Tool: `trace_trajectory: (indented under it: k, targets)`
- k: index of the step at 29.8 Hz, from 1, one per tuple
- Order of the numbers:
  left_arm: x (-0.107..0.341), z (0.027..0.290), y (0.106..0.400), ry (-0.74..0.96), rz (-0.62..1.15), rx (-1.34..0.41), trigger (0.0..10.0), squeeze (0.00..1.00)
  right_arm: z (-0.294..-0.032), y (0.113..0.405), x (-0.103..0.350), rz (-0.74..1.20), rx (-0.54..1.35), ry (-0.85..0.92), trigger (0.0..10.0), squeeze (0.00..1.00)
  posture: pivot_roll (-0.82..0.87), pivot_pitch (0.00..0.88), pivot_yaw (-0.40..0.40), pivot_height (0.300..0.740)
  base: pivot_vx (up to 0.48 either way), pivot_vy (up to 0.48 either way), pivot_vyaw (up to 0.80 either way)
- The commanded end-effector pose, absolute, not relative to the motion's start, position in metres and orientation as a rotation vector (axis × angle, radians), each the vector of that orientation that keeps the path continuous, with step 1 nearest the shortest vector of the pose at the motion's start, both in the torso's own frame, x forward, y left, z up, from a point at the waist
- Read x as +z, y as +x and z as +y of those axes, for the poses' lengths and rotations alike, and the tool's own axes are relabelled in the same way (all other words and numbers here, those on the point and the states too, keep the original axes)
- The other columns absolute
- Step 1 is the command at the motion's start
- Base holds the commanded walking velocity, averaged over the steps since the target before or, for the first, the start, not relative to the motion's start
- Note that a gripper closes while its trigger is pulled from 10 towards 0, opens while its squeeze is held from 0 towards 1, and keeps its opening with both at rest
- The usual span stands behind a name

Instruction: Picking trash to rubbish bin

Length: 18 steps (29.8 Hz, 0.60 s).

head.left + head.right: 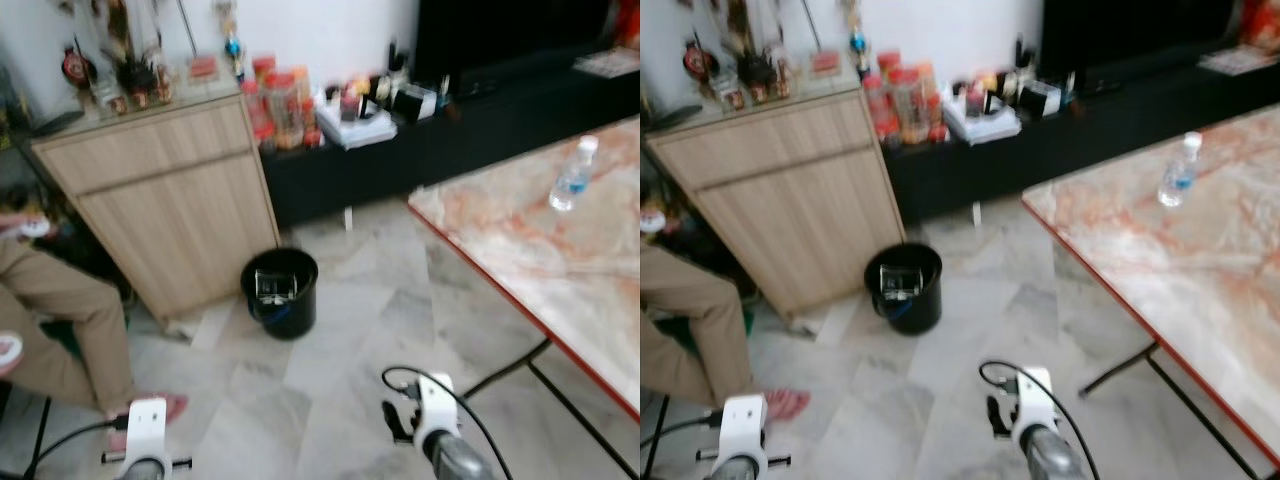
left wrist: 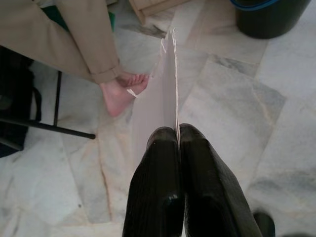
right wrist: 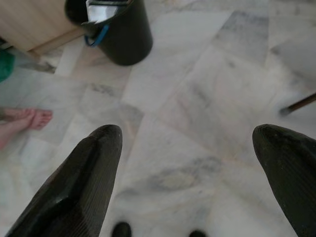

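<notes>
The left gripper (image 2: pixel 177 136) is held low over the marble floor (image 1: pixel 350 330), its jaws pressed together and pinching a thin white sheet of paper (image 2: pixel 158 98) edge-on; the sheet stands upright from the fingertips and points toward the bin. The right gripper (image 3: pixel 187 148) hangs over bare floor tiles with its jaws spread wide and nothing between them. The black rubbish bin (image 1: pixel 280 292) stands on the floor just beside the lower corner of a light wooden cabinet (image 1: pixel 175 200); it has a blue handle and some pale material is visible inside it. A person sits at the robot's left in tan trousers (image 1: pixel 60 310), with a bare foot (image 2: pixel 121 91) resting on the floor close to the held sheet. On the robot's right, a marble-patterned worktop (image 1: pixel 540 250) with a red edge carries a clear plastic bottle (image 1: pixel 573 175), standing upright. Behind, a low dark unit (image 1: pixel 400 140) holds assorted jars and containers; the picture is too blurred to identify them individually.
</notes>
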State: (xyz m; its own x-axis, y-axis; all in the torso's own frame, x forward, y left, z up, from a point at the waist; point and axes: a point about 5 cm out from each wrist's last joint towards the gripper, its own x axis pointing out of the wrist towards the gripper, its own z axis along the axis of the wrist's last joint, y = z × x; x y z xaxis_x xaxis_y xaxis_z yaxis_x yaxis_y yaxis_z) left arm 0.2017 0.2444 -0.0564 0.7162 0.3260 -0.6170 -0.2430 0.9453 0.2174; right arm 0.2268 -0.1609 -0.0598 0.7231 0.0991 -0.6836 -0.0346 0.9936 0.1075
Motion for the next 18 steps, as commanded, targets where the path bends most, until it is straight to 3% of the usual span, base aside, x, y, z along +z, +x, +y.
trace_trajectory:
  k: [1,12,18]
  targets:
    - [-0.0545,0.2519,0.2016,0.143,0.709,0.326,10.0,0.00,-0.1470,0.2318,-0.0572,0.748,0.106,0.099,10.0,0.00,0.08,0.000,0.079,0.740,0.454,0.000,0.00]
    - [-0.0539,0.2512,0.2030,0.146,0.706,0.317,10.0,0.00,-0.1469,0.2310,-0.0576,0.746,0.109,0.087,10.0,0.00,0.08,0.000,0.083,0.740,0.452,0.000,0.37]
    - [-0.0541,0.2516,0.2025,0.156,0.709,0.308,10.0,0.00,-0.1457,0.2276,-0.0599,0.758,0.100,0.100,10.0,0.00,0.08,0.000,0.090,0.740,0.408,0.000,0.00]
